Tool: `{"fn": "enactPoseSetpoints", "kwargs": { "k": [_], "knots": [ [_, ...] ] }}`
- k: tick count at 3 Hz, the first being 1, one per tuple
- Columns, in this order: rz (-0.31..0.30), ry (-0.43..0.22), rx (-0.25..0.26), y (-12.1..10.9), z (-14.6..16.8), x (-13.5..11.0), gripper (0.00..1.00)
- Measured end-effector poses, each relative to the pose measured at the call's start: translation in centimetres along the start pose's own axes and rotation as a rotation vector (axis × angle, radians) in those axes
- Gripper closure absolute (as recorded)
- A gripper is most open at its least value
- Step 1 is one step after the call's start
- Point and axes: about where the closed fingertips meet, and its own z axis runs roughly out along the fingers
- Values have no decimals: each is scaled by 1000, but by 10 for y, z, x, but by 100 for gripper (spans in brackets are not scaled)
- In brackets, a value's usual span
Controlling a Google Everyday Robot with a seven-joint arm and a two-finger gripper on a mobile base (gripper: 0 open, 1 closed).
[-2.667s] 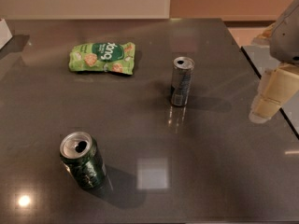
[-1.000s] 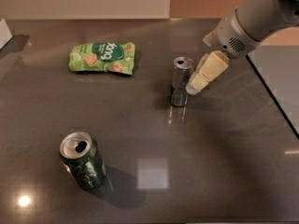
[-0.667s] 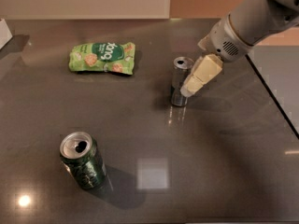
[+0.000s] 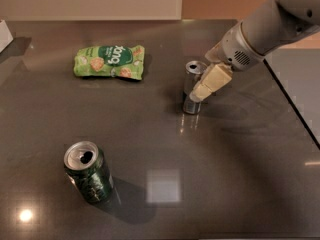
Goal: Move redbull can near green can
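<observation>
Three items were pictured on the dark table [image 4: 225, 179] in the one camera view. The redbull can [image 4: 188, 86] was seen right of centre, toward the far side. The green can [image 4: 89, 173] was seen at the near left, well apart from it, and a green snack bag [image 4: 110, 61] lay flat at the far left.

The gripper [image 4: 200, 90], reached in from the far right on a grey arm [image 4: 260, 34], was shown low against the right side of the redbull can, at or just beside its wall. It was still spread and not yet clamped on the can.

The step in hand was judged to be the grasp of the redbull can, with no carrying yet done. A firm hold on the can's body was thought to be needed next, followed by a lift and a long diagonal carry toward the near left. There the can would have to be set down just beside the green can without knocking it.

The redbull can was seen standing upright, its long axis vertical and its silver top, with the opening, turned up. The green can was likewise stood on its base.
</observation>
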Motion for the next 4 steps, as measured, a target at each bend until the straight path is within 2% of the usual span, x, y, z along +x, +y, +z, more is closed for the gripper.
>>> {"fn": "enactPoseSetpoints", "kwargs": {
  "k": [1, 3, 4],
  "knots": [
    [17, -27, 11, -9, 1, 0, 41],
    [39, -106, -29, -5, -9, -12, 88],
    [25, -163, -111, 26, -23, -29, 100]
  ]
}}
